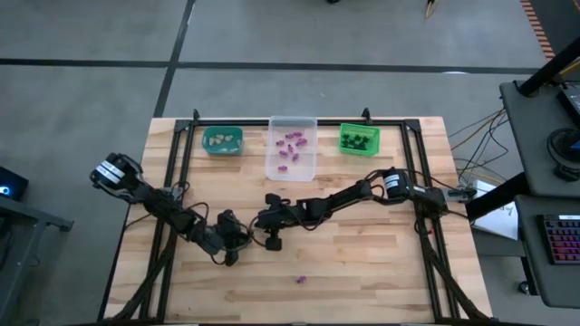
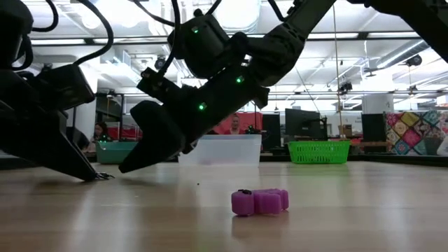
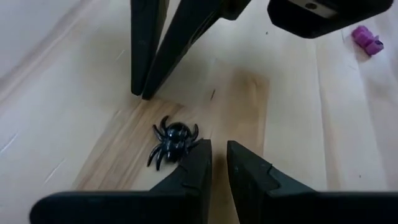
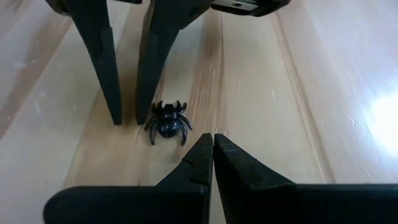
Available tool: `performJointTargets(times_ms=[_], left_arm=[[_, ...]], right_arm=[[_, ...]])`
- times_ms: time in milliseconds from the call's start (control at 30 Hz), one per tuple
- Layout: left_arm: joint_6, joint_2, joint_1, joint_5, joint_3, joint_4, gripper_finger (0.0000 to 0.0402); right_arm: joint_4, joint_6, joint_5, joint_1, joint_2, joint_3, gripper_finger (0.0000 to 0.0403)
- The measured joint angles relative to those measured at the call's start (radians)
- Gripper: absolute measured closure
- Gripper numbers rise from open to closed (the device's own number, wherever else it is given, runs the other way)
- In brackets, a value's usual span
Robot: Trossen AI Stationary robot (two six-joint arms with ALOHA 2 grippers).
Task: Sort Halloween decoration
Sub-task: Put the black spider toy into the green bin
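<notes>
Judging by the bins, you were nearly done: beige pieces sat in the teal bin [image 1: 222,139] at 11 o'clock on the table, purple ones in the clear bin [image 1: 292,148] at 12, black ones in the green bin [image 1: 359,139] at 1. Two trinkets were left loose on the wooden table [image 1: 381,263]: a black spider [image 3: 173,141] near table centre, and a purple piece [image 1: 301,280] at about 6 o'clock, well apart from both arms.

Left gripper [image 3: 217,155] was low over the boards with the spider just beside one fingertip, not between them; fingers nearly together with a thin gap, gripping nothing. Right gripper [image 4: 212,148] faced it from the other side, fingertips pressed together, empty, spider lying just in front of them. So the spider wasn't grabbed by either yet.

Materials: spider was glossy moulded plastic, round lobed body, thin curled legs, lying flat. Purple piece looked matte, lumpy, blocky in the low view. Table was smooth pale wood planks with some sheen. Fingers were dark, rigid, tapered wedges. My guess: those thin legs offer little to pinch.
</notes>
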Motion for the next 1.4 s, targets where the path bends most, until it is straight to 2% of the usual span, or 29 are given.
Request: performJointTargets(times_ms=[300, 567, 867, 1000, 1233, 1400], left_arm=[[-0.026, -0.015, 0.0, 0.026, -0.004, -0.011, 0.0364], [-0.074, -0.031, -0.001, 0.062, -0.002, -0.088, 0.0364], [-0.049, -0.065, -0.002, 0.025, -0.005, -0.113, 0.0364], [-0.012, -0.132, -0.002, 0.022, -0.011, -0.144, 0.0364], [0.063, -0.301, 0.0, -0.067, -0.009, -0.194, 0.0364], [0.059, -0.42, 0.0, -0.015, -0.009, -0.341, 0.0364]], right_arm=[[0.119, 0.028, -0.007, 0.005, 0.057, 0.001, 0.0394], [0.12, 0.045, -0.07, 0.004, 0.063, 0.001, 0.0394], [0.115, 0.052, -0.1, 0.012, 0.063, 0.001, 0.0394], [0.104, 0.061, -0.11, 0.014, 0.053, 0.0, 0.0394], [0.054, 0.056, -0.134, 0.021, 0.009, -0.002, 0.0394], [0.009, 0.062, -0.111, 0.016, -0.027, -0.002, 0.0394]])
